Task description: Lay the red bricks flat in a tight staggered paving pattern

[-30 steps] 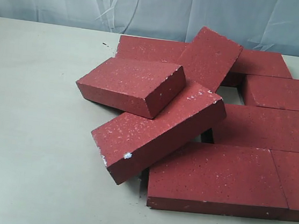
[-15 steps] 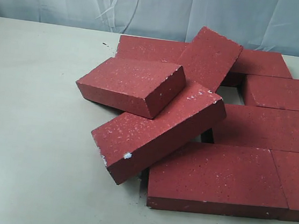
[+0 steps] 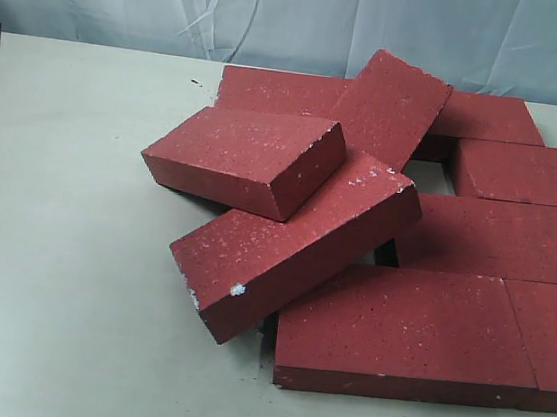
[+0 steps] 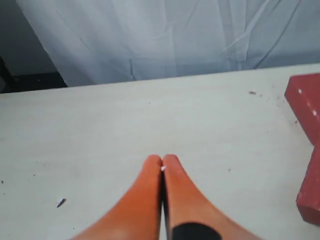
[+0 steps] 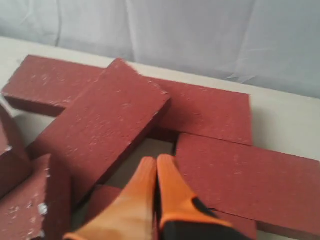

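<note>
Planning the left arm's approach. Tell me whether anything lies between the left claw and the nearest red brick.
Nothing visible does. The left claw, shut, is over the table, and only bare tabletop separates it from the red bricks seen in the left wrist view.

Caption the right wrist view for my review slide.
Shut right gripper poised near a tilted red brick that leans across flat-laid bricks.
</note>
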